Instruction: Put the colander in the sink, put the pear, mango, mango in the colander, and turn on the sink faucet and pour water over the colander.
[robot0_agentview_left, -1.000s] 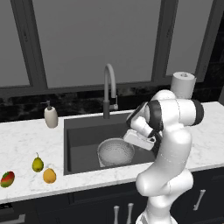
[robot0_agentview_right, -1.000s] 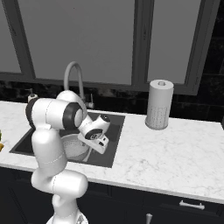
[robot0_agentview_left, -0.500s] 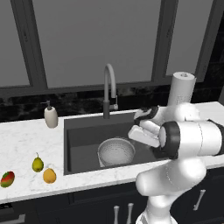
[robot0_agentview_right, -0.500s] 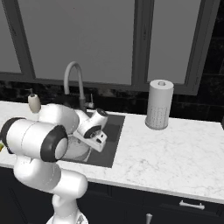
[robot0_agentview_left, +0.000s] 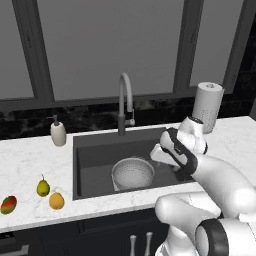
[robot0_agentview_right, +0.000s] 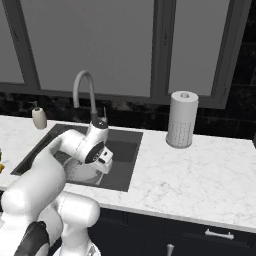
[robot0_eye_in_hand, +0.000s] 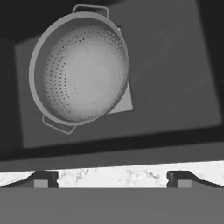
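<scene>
The silvery perforated colander (robot0_agentview_left: 133, 172) (robot0_eye_in_hand: 81, 70) stands upright and empty on the bottom of the dark sink (robot0_agentview_left: 97, 155) (robot0_agentview_right: 125, 145), partly behind my hand in the right base view (robot0_agentview_right: 74, 173). My gripper (robot0_agentview_left: 159, 156) (robot0_agentview_right: 101, 166) (robot0_eye_in_hand: 111, 179) hangs open above the sink's right side, apart from the colander, nothing between its fingers. The grey gooseneck faucet (robot0_agentview_left: 125, 97) (robot0_agentview_right: 83, 89) rises behind the sink; no water runs. On the counter left of the sink lie the pear (robot0_agentview_left: 43, 187), an orange-yellow mango (robot0_agentview_left: 56, 200) and a red-green mango (robot0_agentview_left: 8, 204).
A white soap pump bottle (robot0_agentview_left: 58, 134) (robot0_agentview_right: 38, 117) stands at the sink's back left corner. A paper towel roll (robot0_agentview_left: 207, 107) (robot0_agentview_right: 181, 119) stands on the counter to the right. The marble counter's front edge (robot0_eye_in_hand: 113, 175) lies just under the fingertips.
The jaws have spread wider and the hand has drawn up and away from the colander's right rim. The colander stays in the sink. My forearm has swung toward the cameras.
</scene>
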